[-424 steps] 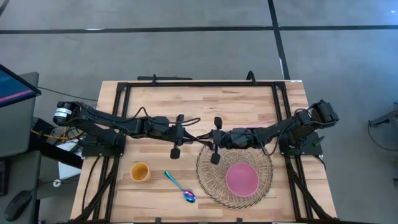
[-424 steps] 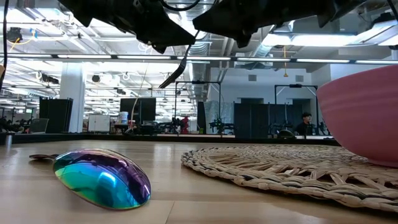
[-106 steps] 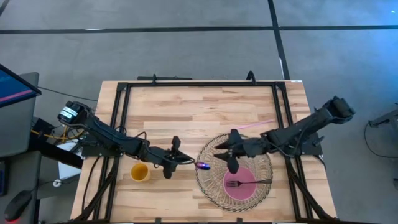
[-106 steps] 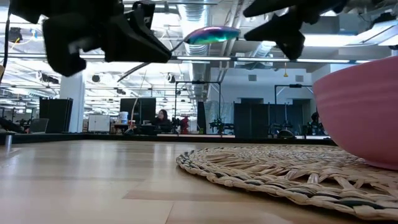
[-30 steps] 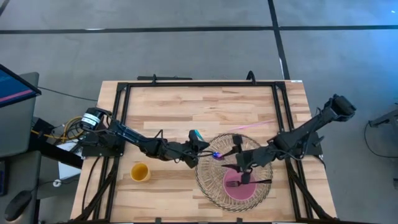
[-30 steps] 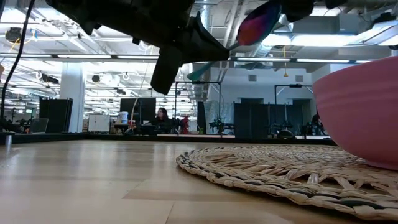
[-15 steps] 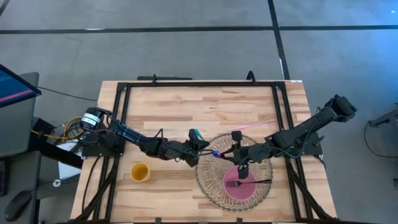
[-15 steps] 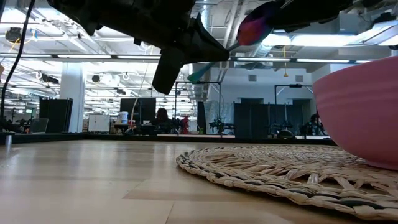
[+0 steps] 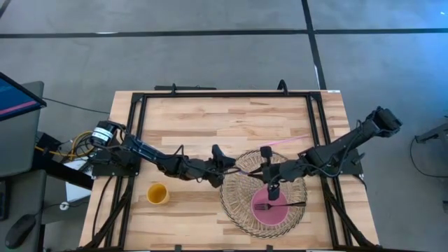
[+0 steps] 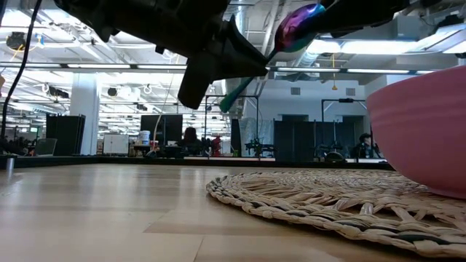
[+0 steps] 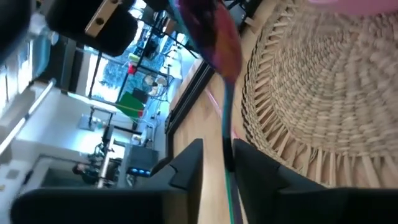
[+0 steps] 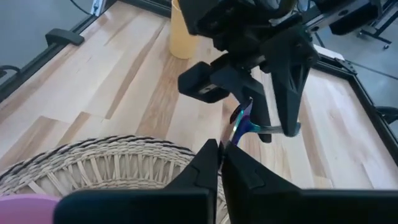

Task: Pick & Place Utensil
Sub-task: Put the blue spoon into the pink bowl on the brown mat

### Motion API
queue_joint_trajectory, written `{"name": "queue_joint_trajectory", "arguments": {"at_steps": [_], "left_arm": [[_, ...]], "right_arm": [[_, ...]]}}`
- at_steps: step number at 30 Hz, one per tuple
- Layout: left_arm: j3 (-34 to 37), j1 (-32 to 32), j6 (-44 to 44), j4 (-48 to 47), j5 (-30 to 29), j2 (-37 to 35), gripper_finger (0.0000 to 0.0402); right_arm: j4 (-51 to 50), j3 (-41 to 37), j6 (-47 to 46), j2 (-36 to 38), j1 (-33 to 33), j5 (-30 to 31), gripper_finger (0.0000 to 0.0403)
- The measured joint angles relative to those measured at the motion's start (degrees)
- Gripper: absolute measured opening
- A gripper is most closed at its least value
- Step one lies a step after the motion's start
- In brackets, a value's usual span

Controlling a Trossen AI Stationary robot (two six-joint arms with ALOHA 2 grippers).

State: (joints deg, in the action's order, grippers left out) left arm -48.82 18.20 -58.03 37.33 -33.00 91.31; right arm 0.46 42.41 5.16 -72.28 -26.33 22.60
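While the left hand (image 9: pixel 225 166) opens to let go of one iridescent spoon (image 10: pixel 297 29) above the woven mat (image 9: pixel 238 203), the right hand (image 9: pixel 270 173) pinches it by its bowl; one fork (image 9: pixel 280 206) lies in one pink bowl (image 9: pixel 264 210).

My two arms are dark, near-black, built of slim jointed segments. My left arm (image 9: pixel 150 159) ends at its base in a round silver-and-black motor housing with yellow and orange cables bunched beside it. My right arm (image 9: pixel 336 150) has a blocky black shoulder joint. My right gripper (image 12: pixel 222 163) fingers are matte black and angular.
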Motion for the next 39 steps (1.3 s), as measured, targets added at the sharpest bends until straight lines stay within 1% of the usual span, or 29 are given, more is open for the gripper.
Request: {"name": "queue_joint_trajectory", "arguments": {"at_steps": [3, 5, 7, 9, 12, 14, 17, 19, 21, 24, 27, 30, 34, 37, 39], "left_arm": [[0.0, 1.0, 4.2, 0.5, -1.9, -0.1, 0.011], [0.0, 2.1, 6.6, 0.4, -4.8, -0.9, 0.0125], [0.0, 3.2, 8.8, 0.4, -7.8, -1.8, 0.0138], [0.0, 4.2, 10.1, 0.1, -10.1, -3.0, 0.0149], [0.0, 5.5, 10.5, -0.7, -11.3, -5.0, 0.0159], [0.0, 6.3, 11.6, -0.9, -12.1, -6.5, 0.0162], [0.0, 6.9, 16.3, -2.6, -12.7, -9.2, 0.0162], [0.0, 7.5, 21.6, -2.5, -13.4, -11.3, 0.0159], [0.6, 8.1, 27.4, -2.6, -13.4, -13.3, 0.0155], [1.9, 8.9, 34.7, -3.5, -13.6, -16.4, 0.0148], [3.4, 9.5, 41.5, -3.3, -13.5, -19.7, 0.0141], [5.8, 9.0, 49.8, -3.9, -13.9, -22.0, 0.0134], [8.3, 5.9, 60.9, -3.7, -14.3, -24.1, 0.0126], [9.3, 2.0, 68.7, -3.8, -11.5, -24.4, 0.0125], [9.4, -0.8, 70.7, -3.7, -7.9, -24.4, 0.0125]], "right_arm": [[-0.1, 0.0, 2.3, 0.0, -0.4, 0.1, 0.0003], [0.0, 0.0, 6.1, 0.0, -0.9, 0.6, 0.0002], [0.1, 0.0, 11.9, 0.0, -1.7, 1.7, 0.0002], [0.0, 0.0, 20.0, 0.0, -2.7, 2.6, 0.0002], [0.0, 0.0, 32.8, 0.0, -4.1, 4.0, 0.0001], [0.1, 0.0, 40.7, 0.0, -4.9, 6.7, 0.0001], [-0.5, 0.0, 49.2, 0.0, -6.1, 14.9, 0.0001], [-1.6, -0.3, 50.5, -0.2, -6.5, 20.9, 0.0001], [-2.5, -0.2, 49.9, -0.1, -6.3, 25.8, 0.0001], [-6.1, -0.2, 50.0, -0.2, -6.3, 30.4, 0.0], [-7.0, -0.2, 50.3, -0.2, -6.4, 34.1, 0.0], [-6.7, -0.2, 52.7, -0.2, -6.8, 36.3, 0.0], [-3.1, -0.2, 62.4, -0.2, -7.5, 35.9, 0.0], [1.8, -0.1, 70.0, -0.8, -7.3, 35.7, 0.0], [4.1, -0.1, 74.2, -1.3, -6.9, 35.0, 0.0]]}}
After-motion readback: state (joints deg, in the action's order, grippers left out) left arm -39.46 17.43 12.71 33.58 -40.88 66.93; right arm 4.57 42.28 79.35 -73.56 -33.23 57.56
